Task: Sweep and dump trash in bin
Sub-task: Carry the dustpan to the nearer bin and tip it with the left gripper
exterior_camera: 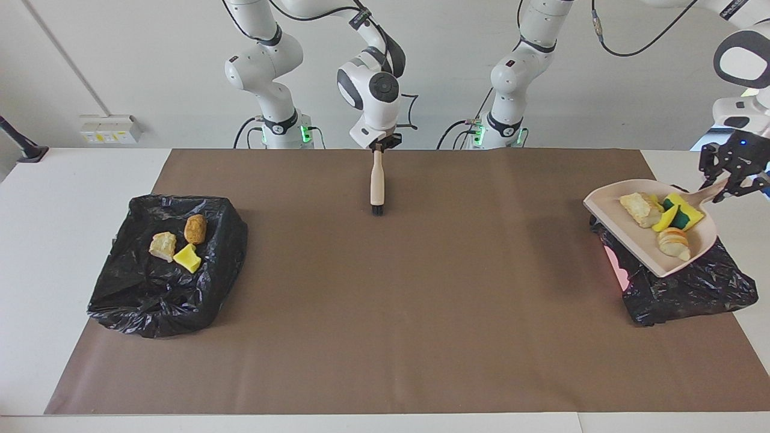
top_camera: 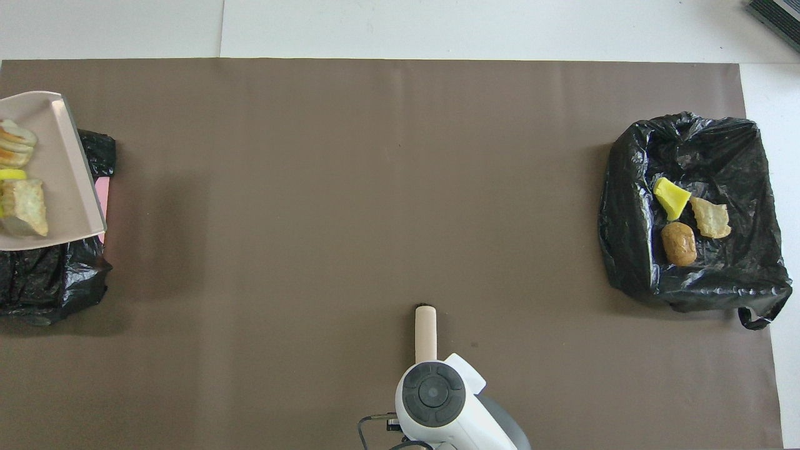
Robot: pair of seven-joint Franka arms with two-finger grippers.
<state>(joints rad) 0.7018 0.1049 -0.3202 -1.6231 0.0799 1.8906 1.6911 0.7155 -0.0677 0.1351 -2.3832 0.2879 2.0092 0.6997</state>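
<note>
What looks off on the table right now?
Nothing spilled. The dustpan hangs loaded over the bin bag at the left arm's end, while three scraps already lie on the other bag.

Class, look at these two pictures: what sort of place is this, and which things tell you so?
Most likely a robotics lab's test bench. Two white arms stand at a table covered by a brown mat; the left gripper holds a dustpan of scraps over a black bag; the right gripper holds a brush.

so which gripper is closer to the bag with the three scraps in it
Right. The right gripper holds the brush mid-table; the left gripper is over the other bag.
</note>
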